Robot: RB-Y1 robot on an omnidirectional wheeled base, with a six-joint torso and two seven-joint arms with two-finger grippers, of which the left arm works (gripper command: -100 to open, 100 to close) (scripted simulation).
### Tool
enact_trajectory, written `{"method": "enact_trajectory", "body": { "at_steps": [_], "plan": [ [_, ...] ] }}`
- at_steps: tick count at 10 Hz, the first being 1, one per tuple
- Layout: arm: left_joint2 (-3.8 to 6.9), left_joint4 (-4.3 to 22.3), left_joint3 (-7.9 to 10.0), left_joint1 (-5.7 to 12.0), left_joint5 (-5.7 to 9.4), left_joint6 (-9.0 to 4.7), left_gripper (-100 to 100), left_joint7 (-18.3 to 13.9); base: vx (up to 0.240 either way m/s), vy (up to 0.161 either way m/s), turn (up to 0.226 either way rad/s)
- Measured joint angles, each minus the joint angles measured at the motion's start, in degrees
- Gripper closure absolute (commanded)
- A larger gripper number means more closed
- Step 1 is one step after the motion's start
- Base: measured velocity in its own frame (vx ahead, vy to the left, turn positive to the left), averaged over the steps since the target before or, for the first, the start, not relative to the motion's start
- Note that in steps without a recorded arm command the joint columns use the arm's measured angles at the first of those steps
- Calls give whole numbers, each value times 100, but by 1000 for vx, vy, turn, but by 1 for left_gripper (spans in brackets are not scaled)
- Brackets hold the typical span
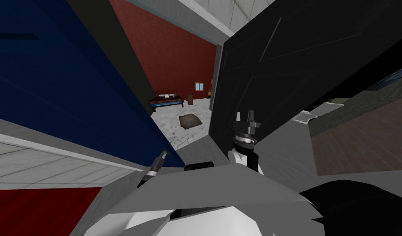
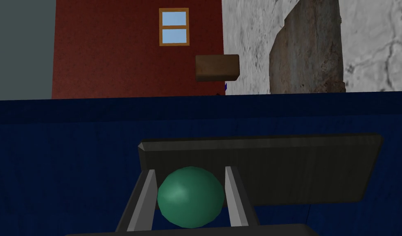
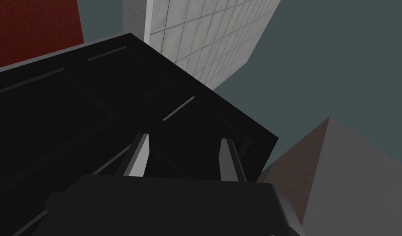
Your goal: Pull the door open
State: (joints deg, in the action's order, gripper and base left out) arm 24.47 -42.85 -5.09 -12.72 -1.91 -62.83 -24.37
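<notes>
1. Where the blue door [image 2: 73, 164] carries a dark plate [image 2: 298, 168] near its edge, the left gripper [image 2: 190, 170] has its fingers [image 2: 142, 200] pressed on both sides of the green knob [image 2: 190, 198].
2. Right of the blue door, the right gripper [image 3: 184, 137] faces a black door [image 3: 73, 123], its fingers spread and empty.

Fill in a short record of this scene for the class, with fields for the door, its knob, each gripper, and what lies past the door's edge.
door: blue door, with a dark plate behind its knob
knob: green knob, round, between the left fingers
left gripper: shut on the knob, fingers pressing its sides
right gripper: open, holding nothing, facing a black panelled door
past the door's edge: red wall, window, brown box, rug on a marbled floor
</notes>
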Motion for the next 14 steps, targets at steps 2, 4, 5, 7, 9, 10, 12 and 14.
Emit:
{"method": "enact_trajectory", "body": {
  "at_steps": [2, 4, 5, 7, 9, 10, 12, 14],
  "plan": [
    [27, 175, -72, 242, -42, -43, 100, -42, -176, 50, -18],
    [58, 363, -156, 475, -91, -54, 100, -99, -185, 69, -7],
    [72, 426, -210, 583, -122, -49, 100, -130, -193, 87, -13],
    [77, 496, -282, 684, -165, -9, 100, -166, -112, 30, -118],
    [143, 572, -252, 682, -145, -107, 100, -195, -237, 114, -232],
    [150, 649, -260, 697, -148, -190, 100, -206, -210, 78, -216],
    [213, 660, -261, 627, -147, -274, 100, -244, -222, 90, -193],
    [249, 806, -266, 615, -148, -431, 100, -273, -211, 107, -167]
  ]
}}
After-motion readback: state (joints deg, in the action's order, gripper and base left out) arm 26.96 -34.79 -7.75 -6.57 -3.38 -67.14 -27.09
